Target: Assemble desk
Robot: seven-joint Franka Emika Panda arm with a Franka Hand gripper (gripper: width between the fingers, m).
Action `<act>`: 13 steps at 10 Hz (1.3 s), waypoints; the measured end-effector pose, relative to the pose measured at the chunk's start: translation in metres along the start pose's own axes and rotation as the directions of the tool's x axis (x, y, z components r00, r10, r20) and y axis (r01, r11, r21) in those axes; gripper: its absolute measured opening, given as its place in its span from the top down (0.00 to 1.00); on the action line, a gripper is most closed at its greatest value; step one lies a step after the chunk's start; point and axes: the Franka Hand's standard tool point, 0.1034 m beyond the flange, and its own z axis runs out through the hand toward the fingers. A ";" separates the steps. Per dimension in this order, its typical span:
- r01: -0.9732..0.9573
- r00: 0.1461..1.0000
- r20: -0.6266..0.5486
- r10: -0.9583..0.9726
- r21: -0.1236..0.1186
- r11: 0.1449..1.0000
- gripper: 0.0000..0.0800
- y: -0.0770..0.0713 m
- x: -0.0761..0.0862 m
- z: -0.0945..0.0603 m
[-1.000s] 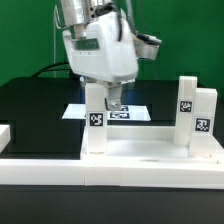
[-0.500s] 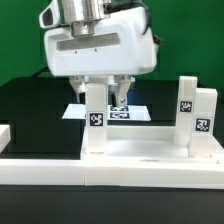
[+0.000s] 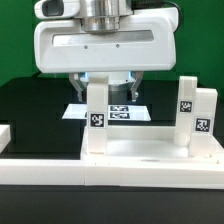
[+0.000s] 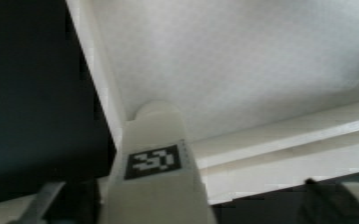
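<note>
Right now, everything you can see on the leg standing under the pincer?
The leg is a white square post, plastic by its look, standing upright on the desk top near that top's end on the exterior view's left. A small black-and-white tag sits on its front face, about halfway up. The pincer hangs around its upper end, one finger on each side; contact cannot be made out. In the wrist view the post rises between the dark fingertips.

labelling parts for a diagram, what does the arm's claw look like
The claw hangs from a broad, boxy white housing with rounded corners, under a ribbed metallic wrist collar. Two short dark fingers stick out below it. A black cable runs over the top of the housing; no markings show.
</note>
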 end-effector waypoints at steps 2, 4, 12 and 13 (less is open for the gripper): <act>-0.067 0.998 0.000 0.067 -0.001 0.998 0.49 0.002 0.000 0.000; -0.231 0.973 0.001 0.231 -0.004 0.973 0.62 0.004 0.000 0.001; -0.965 0.258 0.076 0.963 0.079 0.252 0.63 -0.006 0.011 0.000; -0.969 0.241 0.077 0.967 0.077 0.235 0.63 -0.007 0.011 0.001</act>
